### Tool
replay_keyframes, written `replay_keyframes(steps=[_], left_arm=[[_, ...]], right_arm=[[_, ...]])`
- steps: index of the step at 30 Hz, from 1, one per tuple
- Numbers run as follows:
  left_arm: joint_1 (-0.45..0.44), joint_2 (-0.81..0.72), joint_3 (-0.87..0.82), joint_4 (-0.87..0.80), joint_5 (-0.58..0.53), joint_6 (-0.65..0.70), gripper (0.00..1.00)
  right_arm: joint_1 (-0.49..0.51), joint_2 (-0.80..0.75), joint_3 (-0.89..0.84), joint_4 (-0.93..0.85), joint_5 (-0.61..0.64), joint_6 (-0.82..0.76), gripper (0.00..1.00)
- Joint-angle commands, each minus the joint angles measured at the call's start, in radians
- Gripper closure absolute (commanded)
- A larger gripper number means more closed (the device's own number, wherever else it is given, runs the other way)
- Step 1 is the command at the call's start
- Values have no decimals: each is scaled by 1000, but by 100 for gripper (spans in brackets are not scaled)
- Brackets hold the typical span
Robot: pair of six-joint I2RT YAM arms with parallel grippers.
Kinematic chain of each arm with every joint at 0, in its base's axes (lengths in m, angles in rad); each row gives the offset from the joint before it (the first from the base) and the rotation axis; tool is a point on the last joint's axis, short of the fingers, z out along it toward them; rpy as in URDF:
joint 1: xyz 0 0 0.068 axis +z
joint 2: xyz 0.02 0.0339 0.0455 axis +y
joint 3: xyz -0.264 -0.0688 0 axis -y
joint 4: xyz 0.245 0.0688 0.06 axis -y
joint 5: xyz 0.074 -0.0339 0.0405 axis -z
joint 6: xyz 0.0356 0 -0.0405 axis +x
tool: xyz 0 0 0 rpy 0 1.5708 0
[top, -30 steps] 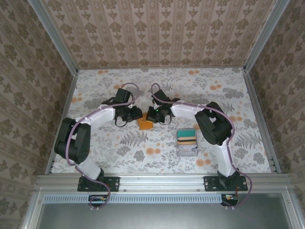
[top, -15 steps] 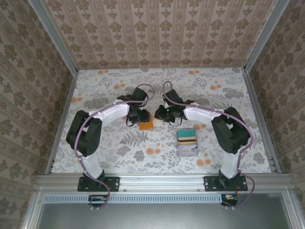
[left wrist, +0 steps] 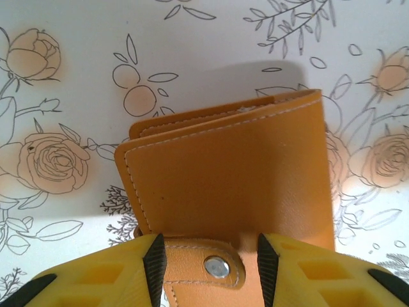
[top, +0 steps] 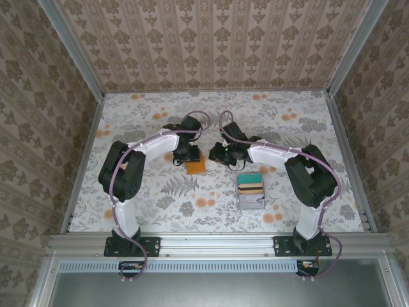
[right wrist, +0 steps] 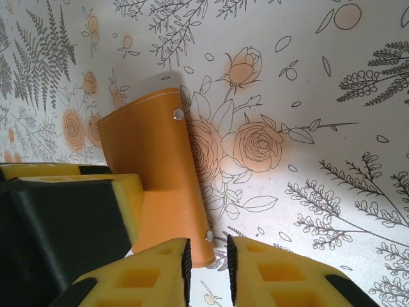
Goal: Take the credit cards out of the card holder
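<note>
The card holder [top: 195, 167] is an orange wallet lying folded shut on the floral table between both arms. In the left wrist view the card holder [left wrist: 236, 173] fills the middle, and my left gripper [left wrist: 211, 272] stands open astride its snap tab [left wrist: 217, 267], with a gap beside the right pad. My right gripper [right wrist: 208, 265] is open by a narrow gap over the near right corner of the card holder [right wrist: 153, 160], next to a rivet [right wrist: 209, 236]. From above, the left gripper [top: 186, 155] and right gripper [top: 218, 154] flank the wallet. The credit cards are in the grey tray.
A grey tray [top: 251, 203] holding teal and yellow cards sits right of the wallet, close under the right forearm. The left gripper's yellow finger and black body [right wrist: 64, 217] crowd the wallet's left side. Patterned walls enclose the table.
The left gripper has come down lower over the wallet. The right gripper has shifted slightly right and its elbow has folded outward. The wallet has stayed in place.
</note>
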Motion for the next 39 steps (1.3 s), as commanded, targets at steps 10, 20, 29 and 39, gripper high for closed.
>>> replay_keyframes(steps=[10,20,29,39], left_arm=[[-29,69,9,-59,-25,22,64],[-24,61,-105,50,-2,13,87],[24,23,-239,212,98,-5,92],[111,-28,-394,435,265,-38,98]], right_arm=[[-3,-24,-17,18,17,8,74],[-2,-29,-17,18,16,11,74],[-1,-32,-19,14,17,11,74],[6,-24,-7,12,14,11,74]])
